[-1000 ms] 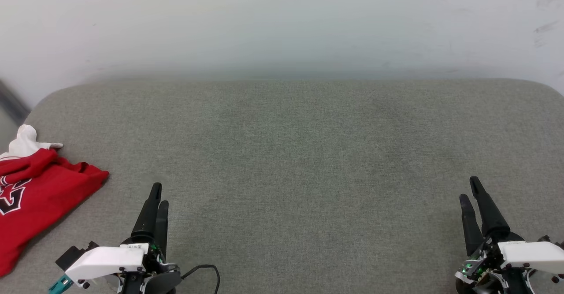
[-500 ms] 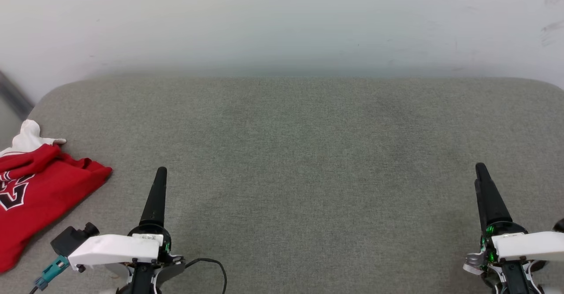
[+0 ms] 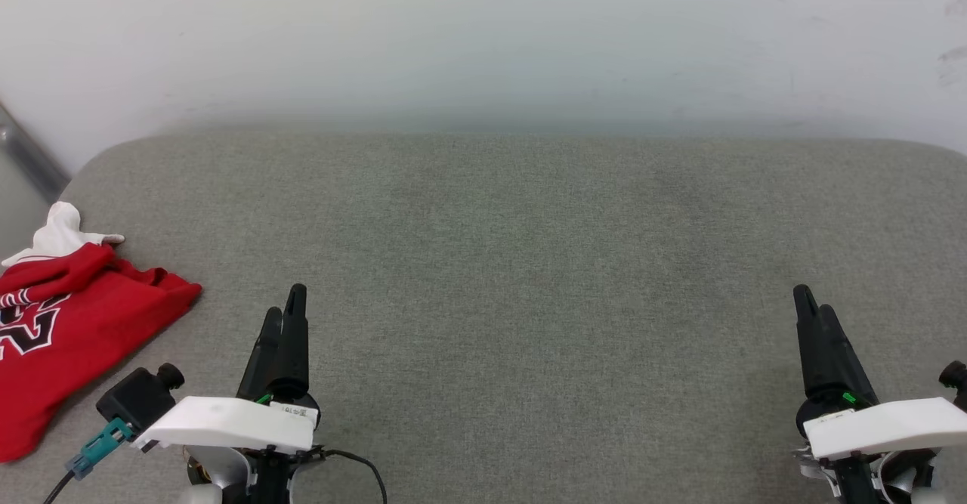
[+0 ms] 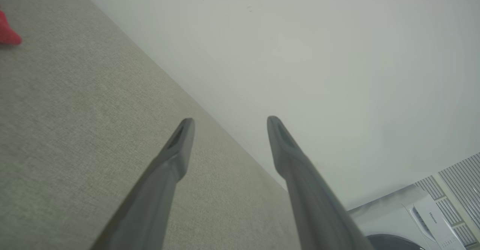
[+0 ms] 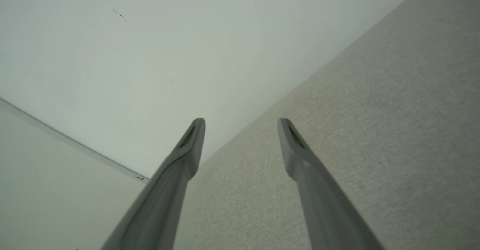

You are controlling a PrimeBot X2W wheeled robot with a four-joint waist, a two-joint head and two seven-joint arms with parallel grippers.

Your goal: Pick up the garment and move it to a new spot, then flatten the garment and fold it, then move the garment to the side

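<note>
Closest in, at the lower corners of the head view: left gripper (image 3: 284, 304) and right gripper (image 3: 812, 301), both spread wide in their own wrist views, holding nothing, touching nothing, aimed away over the pad. Parked well apart, probably to leave the middle stretch free as room for spreading and folding. Off to the left of the left gripper, near but not touching: the garment (image 3: 68, 330), a red jersey T-shirt bunched at the left edge of the grey upholstered pad (image 3: 498, 262), with a white sleeve poking out at its far end and part of a black numeral outlined in white facing up. Rumpled rather than squared, so judged either awaiting pickup or only roughly set aside; impossible to settle from this alone. Further off, grey weave to the rounded back edge, then a pale wall (image 3: 483, 35). Beyond the pad's end in the left wrist view, a corner of a white washing machine (image 4: 412, 212), dark door rim barely in frame, contents not to be told.
</note>
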